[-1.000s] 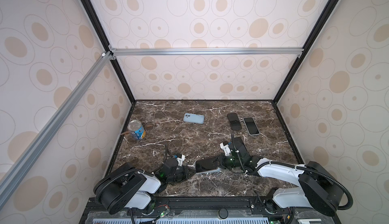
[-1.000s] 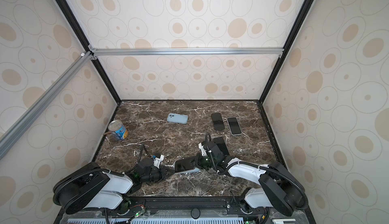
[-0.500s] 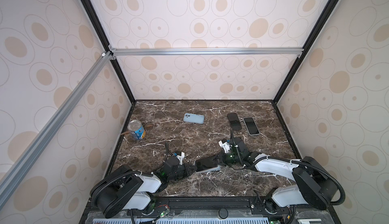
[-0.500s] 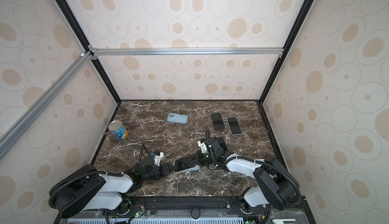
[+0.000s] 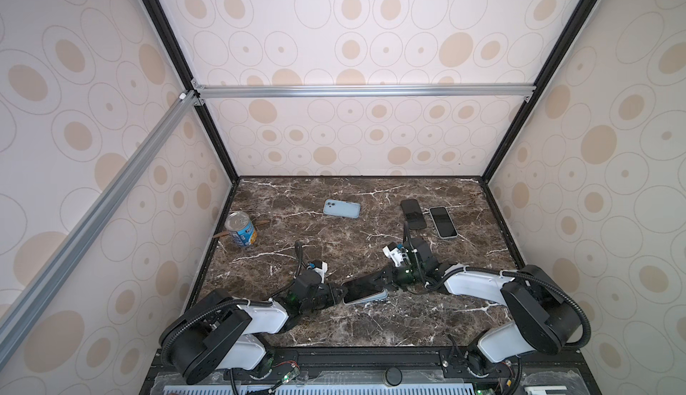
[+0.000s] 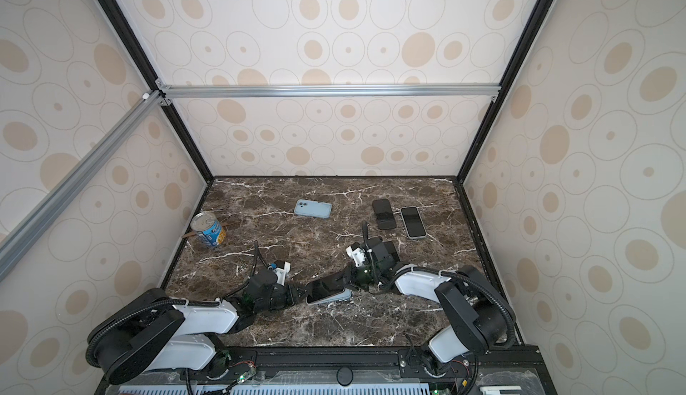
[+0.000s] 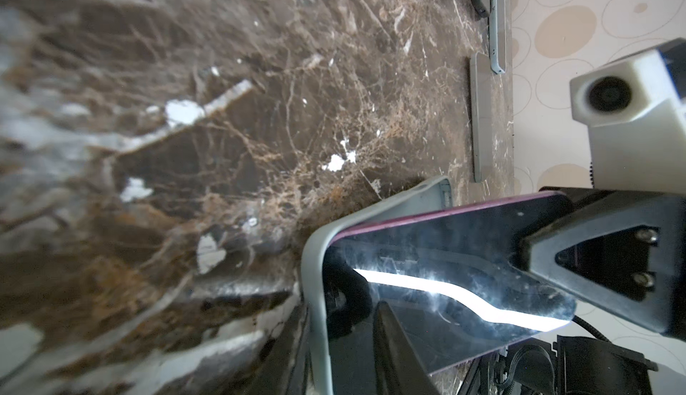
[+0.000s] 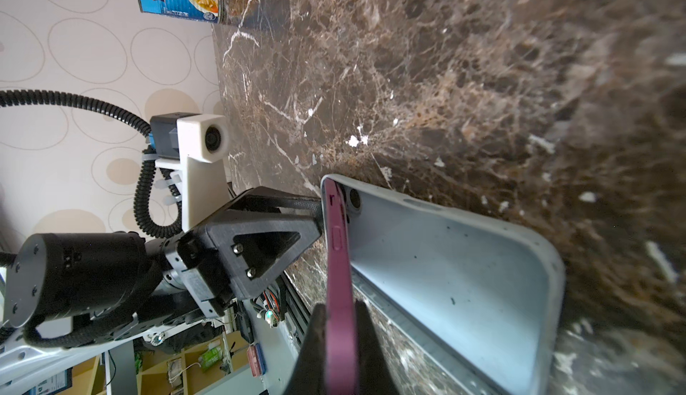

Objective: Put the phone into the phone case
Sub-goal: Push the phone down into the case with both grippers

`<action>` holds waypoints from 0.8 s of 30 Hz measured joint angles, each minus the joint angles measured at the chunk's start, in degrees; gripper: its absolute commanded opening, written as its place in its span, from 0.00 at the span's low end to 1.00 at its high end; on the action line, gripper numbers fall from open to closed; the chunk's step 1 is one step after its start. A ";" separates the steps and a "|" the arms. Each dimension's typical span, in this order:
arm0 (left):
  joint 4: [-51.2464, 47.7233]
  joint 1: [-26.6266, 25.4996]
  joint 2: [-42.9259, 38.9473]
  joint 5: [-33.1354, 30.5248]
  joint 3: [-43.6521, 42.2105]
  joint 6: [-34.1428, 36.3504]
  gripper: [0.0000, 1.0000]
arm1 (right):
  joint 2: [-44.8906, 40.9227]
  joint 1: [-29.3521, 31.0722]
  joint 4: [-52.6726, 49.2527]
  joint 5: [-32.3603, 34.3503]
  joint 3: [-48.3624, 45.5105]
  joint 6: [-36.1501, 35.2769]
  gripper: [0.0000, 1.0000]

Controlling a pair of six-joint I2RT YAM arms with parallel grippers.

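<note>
phone (image 5: 362, 286) tilted, one end in case (image 5: 372, 298), front centre; can (image 5: 242, 230) behind, far left

The table (image 5: 334, 248) looked like polished brown marble. The phone (image 7: 445, 263) had glossy, smudged glass; the phone case (image 8: 445, 263) was matt, smooth pale-blue plastic. At ten o'clock, the can (image 5: 241, 231) showed a shiny metal lid and printed paper label.
</note>
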 measured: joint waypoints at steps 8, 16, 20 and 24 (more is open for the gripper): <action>0.94 0.24 0.70 0.07 0.04 0.33 0.30 | 1.92 -0.79 0.46 -1.42 0.74 -1.70 0.01; -2.21 0.22 -0.68 -0.76 0.74 1.51 0.30 | 4.83 -1.95 -0.11 -3.67 2.19 -4.57 0.08; -5.18 0.00 -2.16 -1.73 1.16 2.32 0.30 | 4.98 -1.86 -2.05 -3.26 3.41 -5.95 0.15; -7.93 -0.11 -4.00 -2.71 1.16 2.99 0.30 | 5.03 -1.40 -8.24 0.85 5.11 -8.24 0.26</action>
